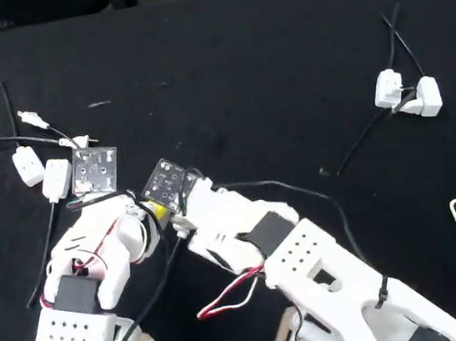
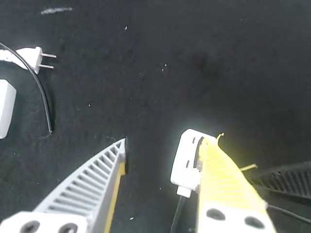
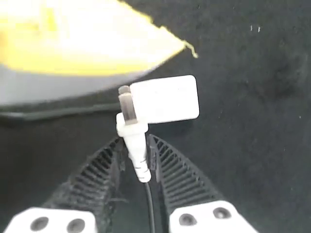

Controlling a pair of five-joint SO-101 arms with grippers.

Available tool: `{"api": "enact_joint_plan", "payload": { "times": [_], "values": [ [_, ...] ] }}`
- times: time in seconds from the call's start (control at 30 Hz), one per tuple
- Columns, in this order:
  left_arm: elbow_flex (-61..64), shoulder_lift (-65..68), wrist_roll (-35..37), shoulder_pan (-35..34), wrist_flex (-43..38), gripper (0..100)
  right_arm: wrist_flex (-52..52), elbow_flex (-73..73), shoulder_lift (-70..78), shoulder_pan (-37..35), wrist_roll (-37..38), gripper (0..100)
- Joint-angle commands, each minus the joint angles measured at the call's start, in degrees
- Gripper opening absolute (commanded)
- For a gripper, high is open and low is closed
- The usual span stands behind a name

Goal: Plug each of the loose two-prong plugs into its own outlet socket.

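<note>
The right gripper (image 3: 137, 148) pinches the plug (image 3: 132, 127) by its neck, mid-frame, right beside the socket (image 3: 167, 99). The left gripper (image 2: 165, 141) gapes wide and holds nothing, with one finger on the socket. The plug looks light and hard. Its cord bends, so the neck seems the best spot to hold.

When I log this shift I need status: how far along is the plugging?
Done: nothing visibly seated. In hand: the right claw grips a plug, its prongs beside a white socket that leans on the open left claw, not clearly inserted. Remaining: a second plug lies loose with bare prongs; a separate white pair is too small to judge.
</note>
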Motion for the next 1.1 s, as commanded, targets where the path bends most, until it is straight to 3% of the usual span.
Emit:
{"api": "enact_joint_plan", "payload": {
  "times": [0.0,0.53,0.87,1.07],
  "values": [
    [-3.74,-0.70,0.26,0.22,0.44,25,-3.08,-2.24,-0.40,-1.23,-1.32,1.0],
    [-0.22,-0.70,0.00,-0.22,-1.76,25,-2.99,-6.37,0.04,-1.14,-1.32,1.0],
    [-6.11,-0.70,0.00,0.40,3.08,25,-3.08,-4.44,0.13,-0.88,-1.32,1.0],
    [-0.04,-0.70,-7.21,-0.13,2.20,25,-2.99,-5.58,0.13,-0.79,-1.32,1.0]
  ]
}}
